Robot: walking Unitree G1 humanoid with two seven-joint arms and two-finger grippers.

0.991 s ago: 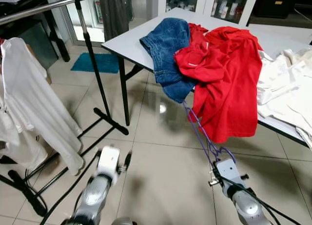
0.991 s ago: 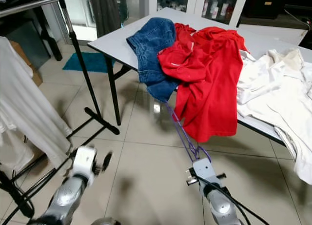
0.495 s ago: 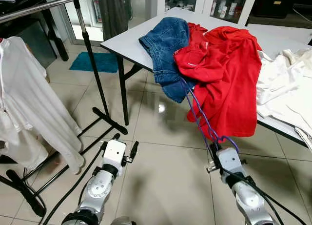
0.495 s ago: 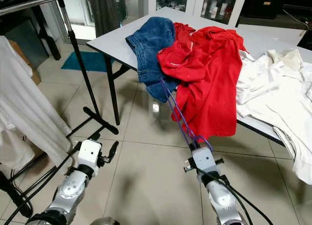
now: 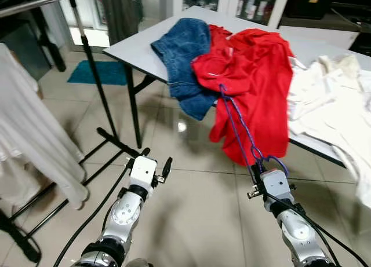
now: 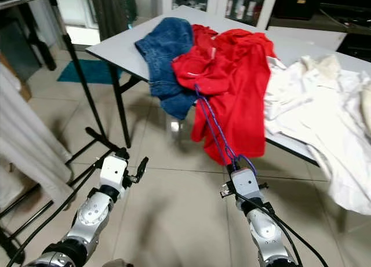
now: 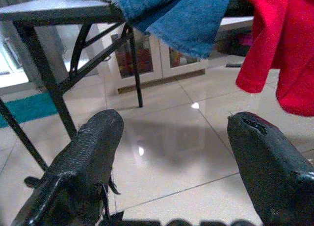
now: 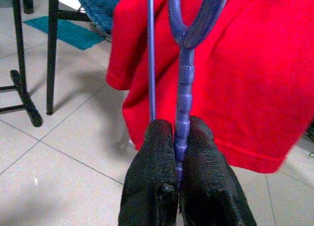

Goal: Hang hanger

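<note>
Right claw (image 8: 175, 138) clamped on thin purple plastic hanger (image 5: 237, 125); left claw (image 7: 171, 152) spread wide, holding nothing.

I note the hanger runs from the right claw, low over the tiled floor (image 5: 191, 220), up in front of the red shirt (image 5: 261, 76) draped over the grey bench (image 5: 136, 47) edge, beside the blue denim garment (image 5: 182, 52). Black clothes rack (image 5: 95, 76) stands to my left.

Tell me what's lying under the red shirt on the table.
The red shirt overlaps blue denim jeans and the white tabletop; the purple hanger's far end is in front of it.
</note>
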